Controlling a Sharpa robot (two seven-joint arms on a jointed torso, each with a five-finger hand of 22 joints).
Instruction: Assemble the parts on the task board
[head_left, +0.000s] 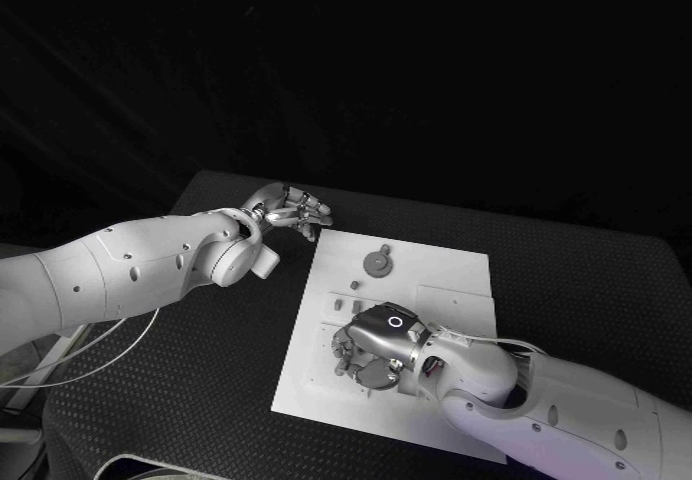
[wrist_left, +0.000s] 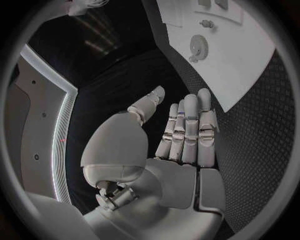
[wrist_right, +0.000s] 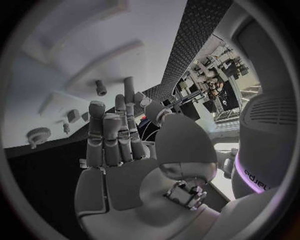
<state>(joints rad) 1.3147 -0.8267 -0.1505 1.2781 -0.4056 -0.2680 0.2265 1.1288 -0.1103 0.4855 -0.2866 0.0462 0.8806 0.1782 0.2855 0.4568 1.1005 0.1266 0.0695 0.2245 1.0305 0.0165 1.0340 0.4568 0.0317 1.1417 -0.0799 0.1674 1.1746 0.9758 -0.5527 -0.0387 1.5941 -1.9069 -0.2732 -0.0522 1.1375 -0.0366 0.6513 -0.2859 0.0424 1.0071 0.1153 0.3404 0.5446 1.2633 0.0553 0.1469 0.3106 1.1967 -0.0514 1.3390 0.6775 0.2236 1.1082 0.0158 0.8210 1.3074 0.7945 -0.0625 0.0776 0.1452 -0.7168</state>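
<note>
Right hand (wrist_right: 119, 150): fingers curled, close together, holding a small peg.
Task board (wrist_right: 75, 55): white, beyond the fingertips.
Gear (wrist_right: 39, 135): beside the fingers.
Another peg: just past the fingertips.

- My left hand (head_left: 293, 209) hangs over the table (head_left: 606, 280), just off the far left corner of the task board (head_left: 454, 275).
- From that hand, the board lies to the right and nearer to me.
- A gear (head_left: 378, 262) sits on the board's far part, right of my left hand and beyond my right hand (head_left: 378, 345).
- My right hand lies over the board's near half.
- Small parts (head_left: 353, 285) stand on the board between the gear and my right hand.
</note>
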